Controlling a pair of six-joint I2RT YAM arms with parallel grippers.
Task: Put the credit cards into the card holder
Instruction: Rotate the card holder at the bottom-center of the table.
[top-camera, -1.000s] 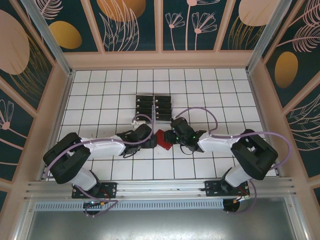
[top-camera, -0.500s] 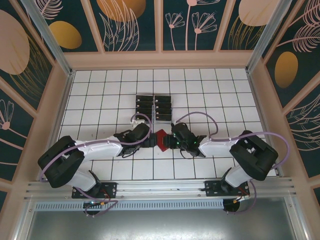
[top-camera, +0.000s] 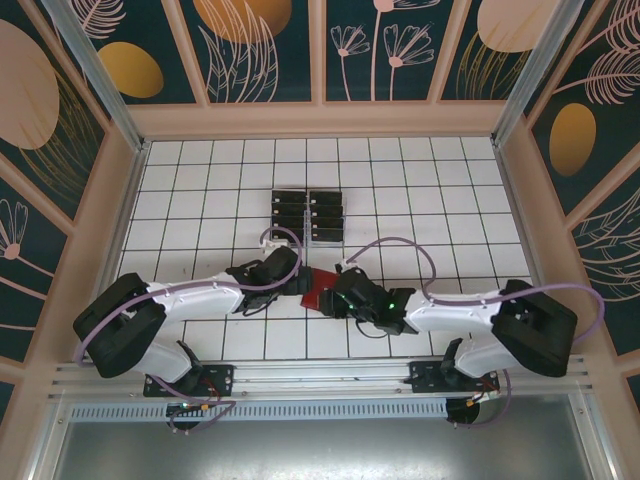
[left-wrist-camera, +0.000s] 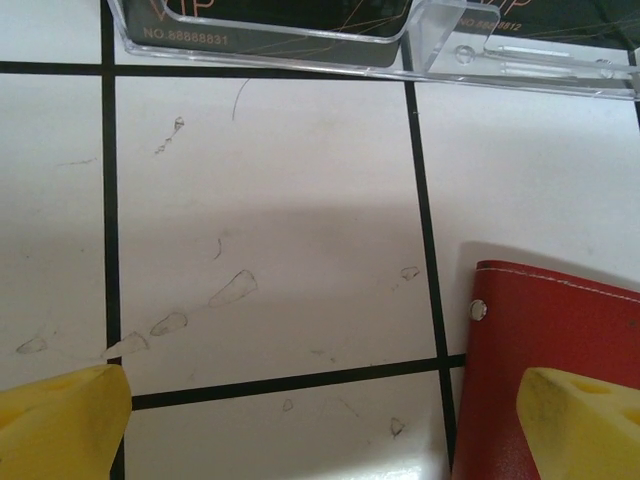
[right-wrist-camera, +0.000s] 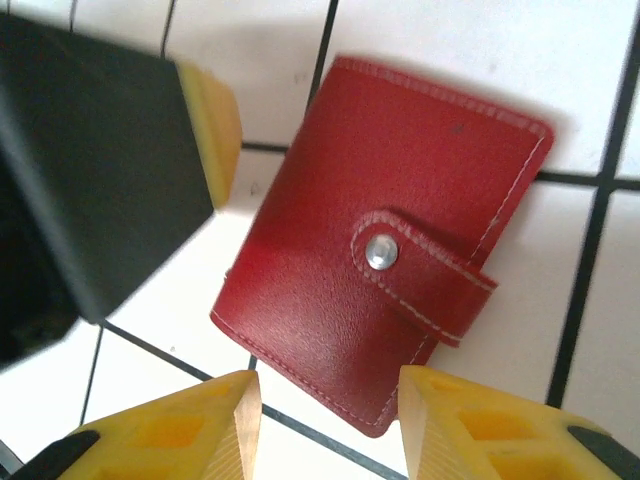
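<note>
Lying fastened, the card holder (right-wrist-camera: 350, 290) loses one corner behind the right gripper (right-wrist-camera: 325, 430), jaws half apart, empty. The left gripper (left-wrist-camera: 320, 425) spreads wide, empty; credit cards (left-wrist-camera: 270, 15) are cropped at top.

card holder (left-wrist-camera: 560, 320) cropped, rack (left-wrist-camera: 262, 50) cut off

Both arms (top-camera: 190, 297) have white link shells (top-camera: 455, 311), black joints (top-camera: 112, 325), lilac cables (top-camera: 398, 240) and yellow claw fingertips (right-wrist-camera: 200, 435).
</note>
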